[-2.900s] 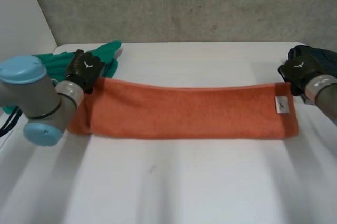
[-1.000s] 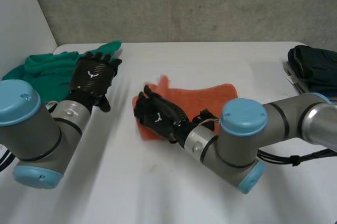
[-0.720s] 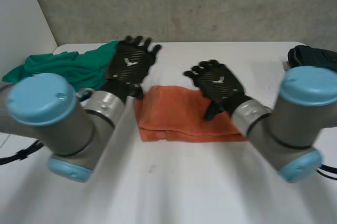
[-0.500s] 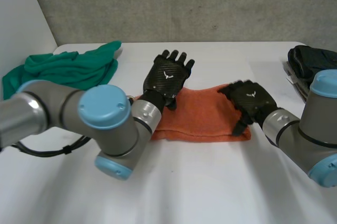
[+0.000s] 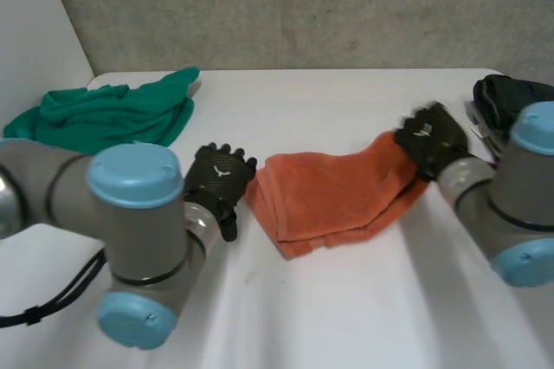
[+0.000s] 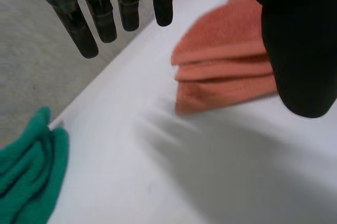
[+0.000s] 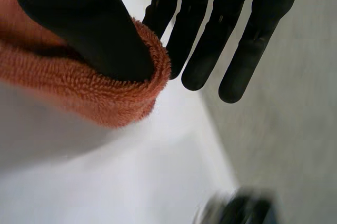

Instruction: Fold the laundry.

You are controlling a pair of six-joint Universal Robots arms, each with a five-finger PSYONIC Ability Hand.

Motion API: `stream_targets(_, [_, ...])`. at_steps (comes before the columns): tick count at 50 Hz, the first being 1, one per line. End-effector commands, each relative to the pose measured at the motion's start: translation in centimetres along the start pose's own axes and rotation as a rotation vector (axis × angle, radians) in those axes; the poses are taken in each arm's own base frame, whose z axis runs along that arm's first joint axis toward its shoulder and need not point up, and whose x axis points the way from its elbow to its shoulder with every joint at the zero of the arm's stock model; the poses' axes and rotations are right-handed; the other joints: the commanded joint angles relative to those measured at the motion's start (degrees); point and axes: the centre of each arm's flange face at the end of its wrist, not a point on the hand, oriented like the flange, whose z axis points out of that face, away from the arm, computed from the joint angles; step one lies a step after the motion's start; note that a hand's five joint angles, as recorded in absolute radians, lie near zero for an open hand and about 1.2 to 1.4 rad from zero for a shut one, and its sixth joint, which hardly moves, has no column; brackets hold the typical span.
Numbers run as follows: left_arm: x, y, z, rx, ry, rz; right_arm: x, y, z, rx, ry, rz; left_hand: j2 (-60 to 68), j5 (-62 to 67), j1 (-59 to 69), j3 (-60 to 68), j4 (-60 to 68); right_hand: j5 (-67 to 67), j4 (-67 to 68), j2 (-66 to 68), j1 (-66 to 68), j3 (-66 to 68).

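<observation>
pinching orange towel (image 5: pixel 333 196) at its thumb-hidden corner, right hand (image 5: pixel 430 139); left hand (image 5: pixel 218 180) fingers (image 6: pixel 87 29) straight, empty

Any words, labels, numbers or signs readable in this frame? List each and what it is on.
None can be read.
Back of the left hand: a small white emblem, no letters.
Back of the right hand: a white mark, too blurred to read.
Orange towel: no writing on it.

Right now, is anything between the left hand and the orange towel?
Nothing visible. Only bare table lies between the open left hand and the folded end of the orange towel. The green cloth sits off behind the hand, and the right hand pinches the towel's far end.
</observation>
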Motion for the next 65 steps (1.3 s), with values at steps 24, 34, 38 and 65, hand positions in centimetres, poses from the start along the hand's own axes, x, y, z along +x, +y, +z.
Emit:
stream_targets(24, [-2.7,-7.4,0.8,0.396,-0.137,-0.171,-0.9,-7.7,-2.2,0.212,-0.223,0.706,-3.35,-3.02,-3.37,-3.28,-3.59,-57.46,-58.67,-57.44,-51.3,-58.05])
stream_targets(34, [4.4,-5.9,4.5,0.29,0.072,-0.151,0.4,-3.6,1.4,-0.065,-0.266,0.83,-3.9,-3.57,-3.92,-3.83,-4.14,-57.46,-58.67,-57.44,-51.3,-58.05])
stream_targets(38, [5.4,-3.6,5.8,0.163,0.106,-0.14,-0.7,-2.1,2.7,-0.147,-0.305,0.856,-3.9,-3.57,-3.92,-3.83,-4.14,-57.46,-58.67,-57.44,-51.3,-58.05])
stream_targets(65, [0.0,-4.3,1.7,0.009,0.053,-0.154,-0.3,-3.1,3.7,-0.11,-0.198,0.47,-3.9,-3.57,-3.92,-3.83,-4.14,-57.46,-58.67,-57.44,-51.3,-58.05])
